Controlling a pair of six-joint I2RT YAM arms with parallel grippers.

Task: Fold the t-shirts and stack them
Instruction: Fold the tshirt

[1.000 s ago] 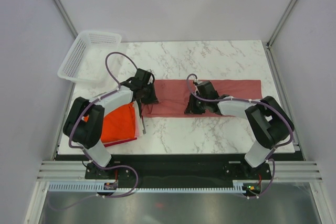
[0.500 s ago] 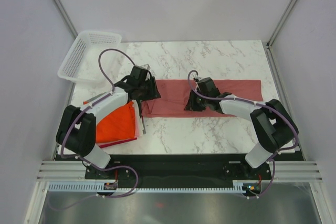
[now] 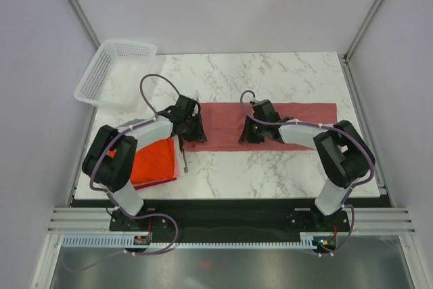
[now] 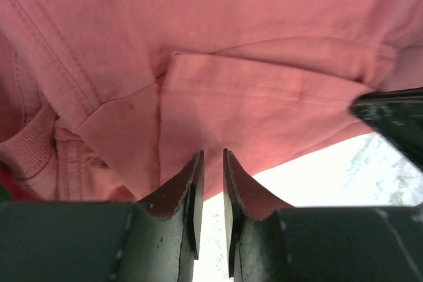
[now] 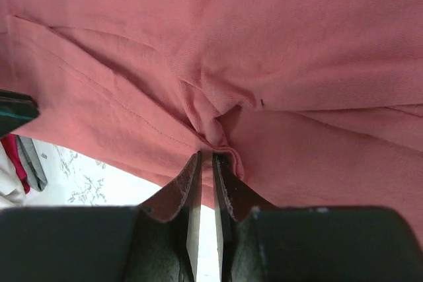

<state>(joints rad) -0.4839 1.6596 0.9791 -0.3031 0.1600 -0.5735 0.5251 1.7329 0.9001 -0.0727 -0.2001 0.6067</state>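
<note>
The dusty pinkish-red t-shirt (image 3: 298, 116) lies as a long strip across the middle of the table. My left gripper (image 3: 191, 130) is at its left end. In the left wrist view (image 4: 211, 156) the jaws stand a narrow gap apart over the flat hem (image 4: 264, 44), and no cloth is pinched. My right gripper (image 3: 249, 137) is at the shirt's near edge. In the right wrist view (image 5: 206, 156) it is shut on a bunched fold of the shirt (image 5: 297, 44). A folded orange-red tee (image 3: 152, 157) tops the stack at the left, with grey and pink/white edges (image 3: 178, 157) beside it.
A white mesh basket (image 3: 111, 69) leans at the table's far left corner. The stack's edges show at the left in the right wrist view (image 5: 23, 160). The right gripper's dark tip (image 4: 390, 117) shows in the left wrist view. Bare marble lies along the far side.
My left gripper reached away from me over the shirt's left end, then came back to its near edge. My right gripper stayed at the near edge.
</note>
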